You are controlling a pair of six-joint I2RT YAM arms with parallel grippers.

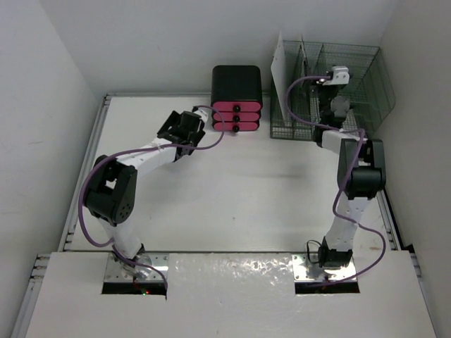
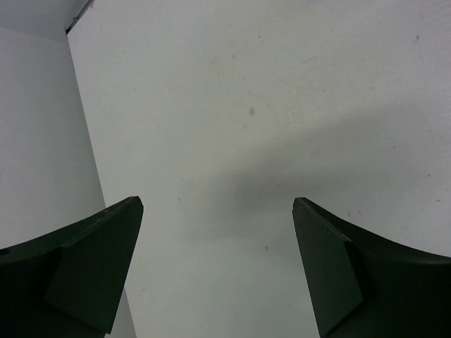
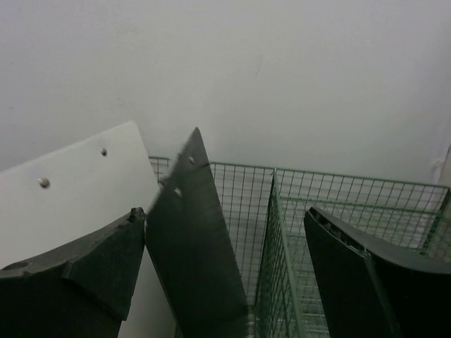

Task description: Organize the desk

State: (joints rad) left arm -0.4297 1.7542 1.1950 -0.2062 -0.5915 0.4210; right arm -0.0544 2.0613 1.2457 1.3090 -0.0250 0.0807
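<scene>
**Desk** [image 1: 239, 190]: white and flat, with grey rails along its side edges. It lies between white walls and fills the middle of the top view. Both arm bases sit at its near edge.

**Drawer unit** [image 1: 237, 98]: a black case with three pink drawer fronts. It stands at the far edge of the desk, about centre.

**Rack** [image 1: 366, 77]: green wire, split into compartments. It sits at the far right corner of the desk, right of the drawer unit and apart from it. A white board [image 1: 277, 74] stands tilted at its left end. In the right wrist view a dark grey panel [image 3: 194, 246] leans just right of the board and overlaps it. Both show small rivets near their upper edges.

**Left arm:** it stretches over the left half of the desk. The left end effector [image 2: 217, 204] is near the left front corner of the drawer unit and clear of it. Its fingers stand wide apart with nothing between them, over bare desk surface crossed by a soft shadow.

**Right arm:** it rises from its base, bends, and reaches into the rack. The right end effector [image 3: 224, 211] is spread wide above the compartments and grips nothing. The dark panel's edge lies just beside the finger on the left of that view, but contact cannot be confirmed. A wire divider runs down between the fingers.

**Cabling:** purple cables [image 1: 91, 204] loop along both arms.
</scene>
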